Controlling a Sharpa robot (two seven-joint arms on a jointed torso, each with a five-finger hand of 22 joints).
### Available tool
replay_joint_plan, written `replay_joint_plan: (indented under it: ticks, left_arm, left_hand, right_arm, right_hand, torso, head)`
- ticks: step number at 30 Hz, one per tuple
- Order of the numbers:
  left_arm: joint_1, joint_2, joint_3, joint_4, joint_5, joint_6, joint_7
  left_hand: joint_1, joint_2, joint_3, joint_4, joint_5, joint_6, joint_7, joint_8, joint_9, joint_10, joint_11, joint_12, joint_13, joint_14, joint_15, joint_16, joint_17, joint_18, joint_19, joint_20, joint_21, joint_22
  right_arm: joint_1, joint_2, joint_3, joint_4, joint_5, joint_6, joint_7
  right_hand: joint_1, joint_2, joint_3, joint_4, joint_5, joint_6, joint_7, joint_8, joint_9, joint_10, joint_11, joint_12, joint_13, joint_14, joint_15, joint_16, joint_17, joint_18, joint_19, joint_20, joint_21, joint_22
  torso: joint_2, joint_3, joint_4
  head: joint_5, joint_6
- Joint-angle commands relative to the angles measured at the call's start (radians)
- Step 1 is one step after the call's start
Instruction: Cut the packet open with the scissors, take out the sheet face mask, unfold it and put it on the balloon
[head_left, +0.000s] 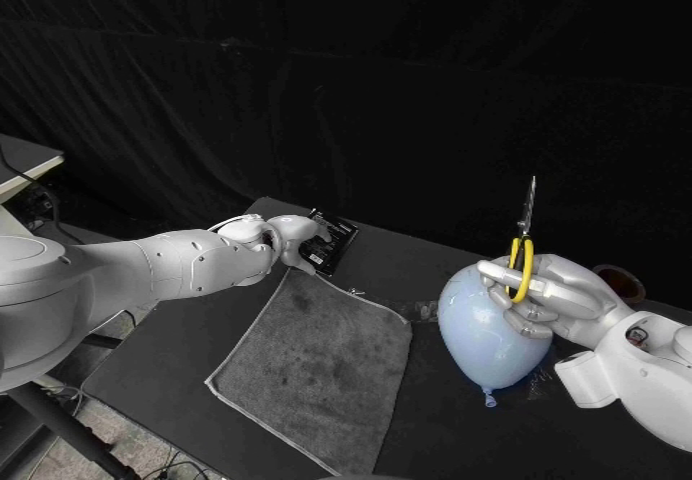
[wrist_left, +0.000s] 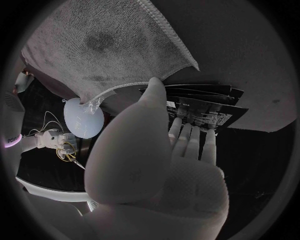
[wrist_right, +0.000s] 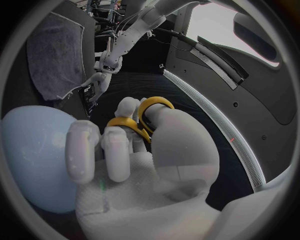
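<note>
Left hand (wrist_left: 156, 170) by the packet (wrist_left: 201, 109)

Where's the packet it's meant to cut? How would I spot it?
Find the big grey cloth in the middle of the black table. At its far corner, by the left hand, lies the packet: flat, black and glossy with pale print, unlike the fuzzy cloth.

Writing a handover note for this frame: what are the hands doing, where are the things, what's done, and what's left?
Left hand: fingers reach the packet at the far edge of the towel; a grip cannot be told.
Right hand: holds the scissors, blades up, over the balloon on the table.
Done: scissors in hand.
Left: cut packet, take out mask, unfold, put on balloon.
</note>
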Motion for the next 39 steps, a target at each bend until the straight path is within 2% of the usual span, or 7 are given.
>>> replay_joint_plan:
  ticks: [1, 13, 19, 23, 34, 35, 39]
  left_arm:
    - [-0.009, -0.002, -0.006, -0.008, -0.039, 0.035, -0.072]
    - [-0.009, -0.011, -0.004, 0.007, -0.039, 0.028, -0.058]
    - [-0.009, -0.017, -0.002, 0.020, -0.027, 0.034, -0.052]
    - [-0.009, -0.024, -0.001, 0.034, -0.016, 0.040, -0.050]
    - [-0.009, -0.042, 0.001, 0.070, 0.013, 0.068, -0.051]
    - [-0.009, -0.043, 0.001, 0.073, 0.015, 0.072, -0.051]
    - [-0.009, -0.047, 0.001, 0.082, 0.023, 0.085, -0.052]
  left_hand:
    - [0.003, 0.021, 0.050, -0.026, -0.002, 0.023, 0.001, 0.011, 0.011, 0.025, 0.000, 0.004, 0.002, 0.024, 0.001, 0.008, 0.007, 0.011, 0.013, -0.001, 0.009, 0.002]
    - [0.003, 0.048, 0.116, -0.029, -0.003, 0.117, -0.007, 0.044, 0.039, 0.109, -0.004, 0.009, 0.007, 0.104, 0.000, 0.027, 0.025, 0.011, 0.041, -0.002, 0.022, 0.006]
    - [-0.007, 0.052, 0.125, -0.030, -0.003, 0.154, -0.006, 0.056, 0.048, 0.150, -0.002, 0.012, 0.009, 0.141, 0.002, 0.035, 0.032, 0.011, 0.052, -0.003, 0.027, 0.007]
    - [-0.016, 0.060, 0.131, -0.031, -0.003, 0.187, 0.000, 0.068, 0.054, 0.209, 0.004, 0.017, 0.012, 0.194, 0.008, 0.047, 0.043, 0.011, 0.069, -0.001, 0.035, 0.008]
    - [-0.031, 0.077, 0.154, -0.033, -0.003, 0.230, 0.010, 0.081, 0.051, 0.330, 0.018, 0.020, 0.017, 0.318, 0.021, 0.074, 0.066, 0.011, 0.118, 0.006, 0.054, 0.012]
    - [-0.033, 0.082, 0.159, -0.034, -0.003, 0.242, 0.011, 0.085, 0.051, 0.362, 0.019, 0.025, 0.019, 0.339, 0.022, 0.079, 0.070, 0.011, 0.125, 0.008, 0.057, 0.012]
    - [-0.044, 0.094, 0.173, -0.034, -0.003, 0.269, 0.011, 0.094, 0.051, 0.396, 0.021, 0.029, 0.020, 0.380, 0.024, 0.089, 0.076, 0.011, 0.160, 0.010, 0.069, 0.016]
  right_arm:
    - [0.000, 0.000, 0.001, 0.001, -0.011, 0.008, 0.010]
    - [0.000, -0.001, 0.001, 0.001, -0.016, 0.006, 0.010]
    - [0.000, -0.002, 0.001, 0.000, -0.018, 0.006, 0.011]
    - [-0.001, -0.003, 0.001, -0.001, -0.019, 0.005, 0.011]
    - [-0.001, -0.004, 0.001, -0.002, -0.023, 0.003, 0.012]
    - [-0.001, -0.005, 0.001, -0.002, -0.023, 0.003, 0.012]
    - [-0.001, -0.005, 0.001, -0.002, -0.023, 0.002, 0.012]
  right_hand:
    - [0.024, 0.014, 0.017, -0.010, -0.001, -0.002, -0.008, -0.004, 0.001, 0.257, -0.086, 1.080, 0.311, 0.106, -0.007, 0.003, 0.264, -0.001, 0.034, 0.002, -0.002, 0.208]
    - [0.024, 0.014, 0.017, -0.010, -0.001, -0.002, -0.008, -0.004, 0.001, 0.257, -0.086, 1.080, 0.311, 0.106, -0.007, 0.003, 0.264, -0.001, 0.034, 0.002, -0.002, 0.208]
    - [0.024, 0.014, 0.017, -0.010, -0.001, -0.002, -0.008, -0.004, 0.001, 0.257, -0.086, 1.080, 0.311, 0.106, -0.007, 0.003, 0.264, -0.001, 0.034, 0.002, -0.002, 0.208]
    - [0.023, 0.014, 0.019, -0.010, -0.001, 0.000, -0.008, -0.006, 0.002, 0.257, -0.086, 1.080, 0.311, 0.106, -0.007, 0.003, 0.264, -0.001, 0.032, 0.002, -0.005, 0.207]
    - [0.023, 0.014, 0.019, -0.010, -0.001, 0.000, -0.008, -0.006, 0.002, 0.257, -0.086, 1.080, 0.311, 0.106, -0.007, 0.003, 0.264, -0.001, 0.032, 0.002, -0.005, 0.207]
    - [0.023, 0.014, 0.019, -0.010, -0.001, 0.000, -0.008, -0.006, 0.002, 0.257, -0.086, 1.080, 0.311, 0.106, -0.007, 0.003, 0.264, -0.001, 0.032, 0.002, -0.005, 0.207]
    - [0.023, 0.014, 0.019, -0.010, -0.001, 0.000, -0.008, -0.006, 0.002, 0.257, -0.086, 1.080, 0.311, 0.106, -0.007, 0.003, 0.264, -0.001, 0.032, 0.002, -0.005, 0.207]
  torso:
    - [0.000, -0.0005, 0.0001]
    - [0.000, -0.0003, 0.0004]
    - [0.000, 0.0000, 0.0002]
    - [0.000, 0.0003, 0.0010]
    - [0.000, -0.0001, 0.0001]
    - [0.000, -0.0001, 0.0002]
    - [0.000, 0.0003, 0.0002]
  head:
    - [0.000, 0.000]
    - [0.002, -0.001]
    - [0.002, -0.001]
    - [0.001, -0.002]
    - [0.001, -0.002]
    - [0.002, -0.002]
    - [0.003, -0.002]
